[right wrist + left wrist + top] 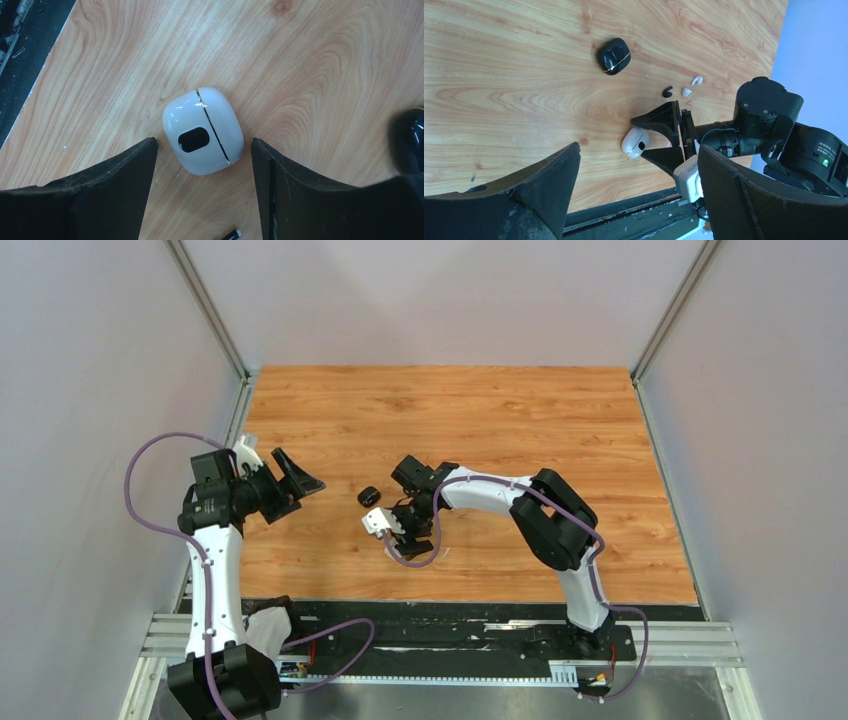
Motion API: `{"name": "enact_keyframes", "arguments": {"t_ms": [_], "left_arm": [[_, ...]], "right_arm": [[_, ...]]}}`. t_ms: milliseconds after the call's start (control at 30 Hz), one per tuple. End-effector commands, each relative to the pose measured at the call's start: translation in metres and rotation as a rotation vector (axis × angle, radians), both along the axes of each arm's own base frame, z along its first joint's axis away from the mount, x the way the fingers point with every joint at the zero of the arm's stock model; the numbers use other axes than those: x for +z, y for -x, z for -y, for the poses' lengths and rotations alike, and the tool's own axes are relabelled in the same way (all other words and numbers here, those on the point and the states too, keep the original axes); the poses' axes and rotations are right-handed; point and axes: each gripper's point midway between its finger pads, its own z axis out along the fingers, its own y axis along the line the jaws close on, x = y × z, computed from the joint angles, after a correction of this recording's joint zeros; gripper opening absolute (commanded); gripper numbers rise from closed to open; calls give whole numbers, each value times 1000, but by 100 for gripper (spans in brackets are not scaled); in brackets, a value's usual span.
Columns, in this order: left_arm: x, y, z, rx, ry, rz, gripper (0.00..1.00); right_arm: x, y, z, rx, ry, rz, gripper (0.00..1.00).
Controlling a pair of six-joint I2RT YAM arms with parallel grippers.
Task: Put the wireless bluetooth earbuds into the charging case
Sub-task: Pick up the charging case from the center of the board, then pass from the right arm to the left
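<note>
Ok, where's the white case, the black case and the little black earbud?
white case (pixel 202 131): right wrist view, middle of shell.
black case (pixel 613 56): left wrist view, middle of top.
black earbud (pixel 667 91): left wrist view, its body.

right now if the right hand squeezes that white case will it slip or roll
The white case looks glossy and rounded, so it may squirt out of a pinch. It lies on a broad face, so sliding seems likelier than rolling. Its lid seam looks shut, so it should stay rigid.

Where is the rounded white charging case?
Right wrist view: the white case lies on the wooden table between the right gripper's open fingers, glossy black case nearby.
</note>
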Motion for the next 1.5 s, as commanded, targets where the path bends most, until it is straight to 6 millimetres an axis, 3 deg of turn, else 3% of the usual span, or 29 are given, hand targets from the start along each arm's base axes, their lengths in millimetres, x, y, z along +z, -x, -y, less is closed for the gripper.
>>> {"name": "enact_keyframes", "arguments": {"t_ms": [0, 233, 400, 567, 667, 767, 833, 933, 1067, 1167, 1233, 1367, 1467], "left_arm": [[1, 0, 0, 3, 14, 12, 93], [-6, 0, -1, -1, 16, -11, 92], [-13, -6, 2, -21, 44, -23, 88], [-24, -12, 3, -21, 77, -49, 87], [-26, -19, 6, -28, 105, -40, 86], [-26, -27, 14, -68, 94, -14, 85], [-19, -32, 33, -167, 61, 58, 86], [7, -46, 59, -284, 55, 259, 87], [61, -45, 98, -457, 121, 545, 88], [101, -37, 125, -602, 88, 747, 87], [124, -31, 136, -660, 50, 868, 86], [147, -22, 156, -740, 68, 988, 82], [148, -21, 171, -790, 133, 983, 78]], "right_arm": [[7, 2, -1, 46, -34, 37, 68], [6, 1, -4, 57, -34, 48, 60], [10, -3, -8, 4, -26, 33, 40], [31, -13, -2, -122, -56, 67, 31], [55, -22, 10, -234, -100, 83, 31], [78, -47, 20, -443, -132, 144, 32], [99, -63, 29, -552, -156, 196, 29], [139, -84, 41, -681, -228, 258, 30], [216, -112, 59, -823, -401, 404, 34], [269, -111, 65, -851, -534, 460, 31], [294, -108, 65, -845, -600, 476, 31], [322, -102, 64, -817, -677, 527, 33], [333, -101, 64, -814, -699, 560, 34]]}}
